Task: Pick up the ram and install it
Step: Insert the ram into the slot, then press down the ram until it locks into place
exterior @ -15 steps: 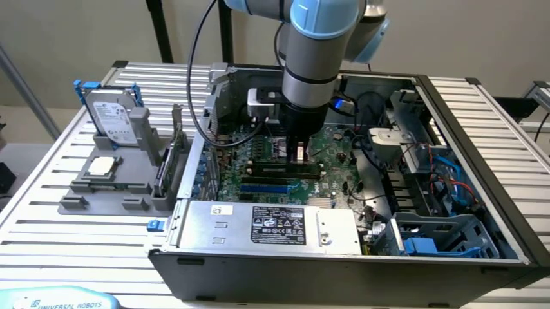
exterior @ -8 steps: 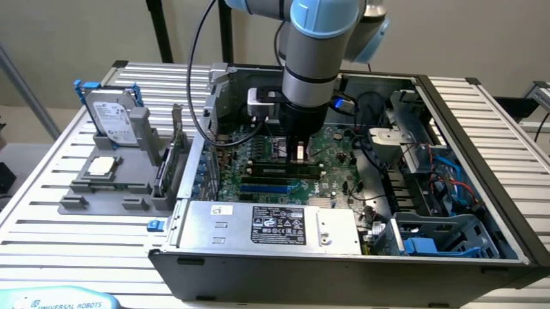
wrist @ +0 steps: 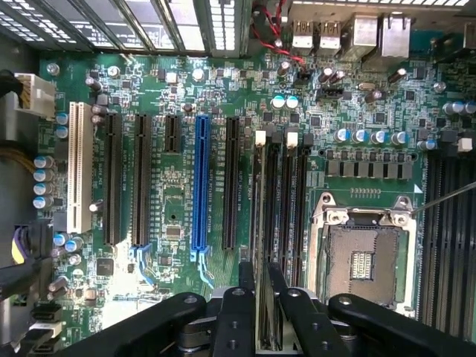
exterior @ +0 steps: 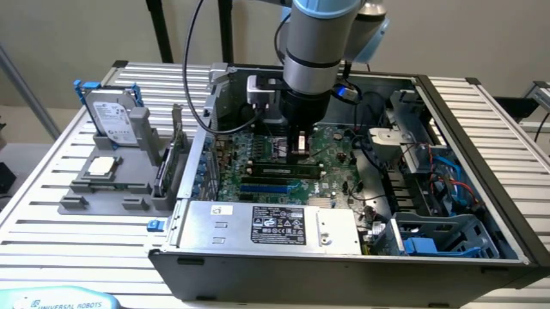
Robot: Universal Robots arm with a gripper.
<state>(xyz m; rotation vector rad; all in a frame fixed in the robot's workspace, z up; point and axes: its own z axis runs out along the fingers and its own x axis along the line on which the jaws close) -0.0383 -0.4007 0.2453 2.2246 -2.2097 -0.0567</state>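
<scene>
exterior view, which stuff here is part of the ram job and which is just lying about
Part of the job:
- ram, edge-on between the gripper fingers
- motherboard slots in the open computer case

Just lying about:
- hard drive upright in the grey holder
- expansion card beside it
- processor chip on the holder

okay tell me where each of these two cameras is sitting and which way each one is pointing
Exterior view: off the arm, above and in front of the open grey computer case, looking down into it; the arm's silver-grey column shows, its gripper low over the green motherboard.
Wrist view: on the wrist, facing straight down at the motherboard; black fingers flank the thin green ram stick.
Shared: motherboard, ram, gripper.
</scene>
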